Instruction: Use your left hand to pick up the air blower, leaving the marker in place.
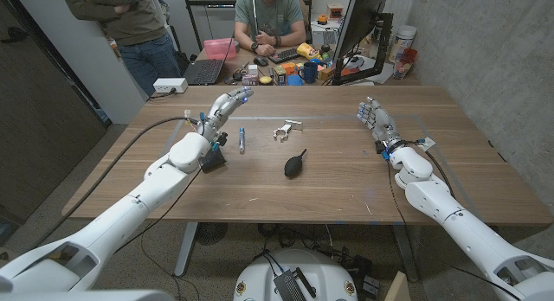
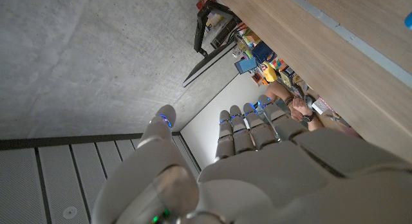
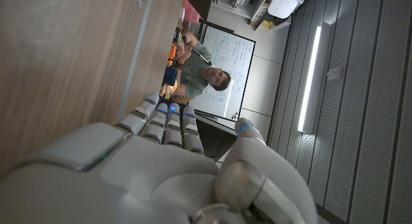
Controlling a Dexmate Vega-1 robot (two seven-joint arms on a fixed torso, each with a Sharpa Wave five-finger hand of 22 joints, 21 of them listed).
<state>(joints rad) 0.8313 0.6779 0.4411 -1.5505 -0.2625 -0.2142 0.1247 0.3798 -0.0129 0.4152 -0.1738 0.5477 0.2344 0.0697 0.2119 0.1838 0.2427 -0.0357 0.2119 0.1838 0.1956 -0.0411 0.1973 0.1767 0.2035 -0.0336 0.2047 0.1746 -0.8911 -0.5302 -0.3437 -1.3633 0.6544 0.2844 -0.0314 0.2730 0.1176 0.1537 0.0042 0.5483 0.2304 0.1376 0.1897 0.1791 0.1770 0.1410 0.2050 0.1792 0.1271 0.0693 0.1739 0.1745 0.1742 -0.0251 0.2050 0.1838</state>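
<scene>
I see the air blower (image 1: pixel 294 164) on the tabletop (image 1: pixel 346 193), right of my left robot hand (image 1: pixel 223 108); the marker (image 1: pixel 241 139) is nearer it. Both robot hands, right (image 1: pixel 376 121) included, are released, grasping nothing.

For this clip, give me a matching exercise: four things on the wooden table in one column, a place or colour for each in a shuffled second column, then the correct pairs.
Things
1. black bulb-shaped air blower
2. slim marker with a blue cap
3. small white metal clip-like part
4. robot's left hand

Descriptions
A. open, raised above the table beyond the marker's far end
B. lies near the table's middle, nozzle pointing away from the robot
C. pale piece, farther back than the air blower
D. lies lengthwise beside the left forearm

Pairs: 1-B, 2-D, 3-C, 4-A
</scene>
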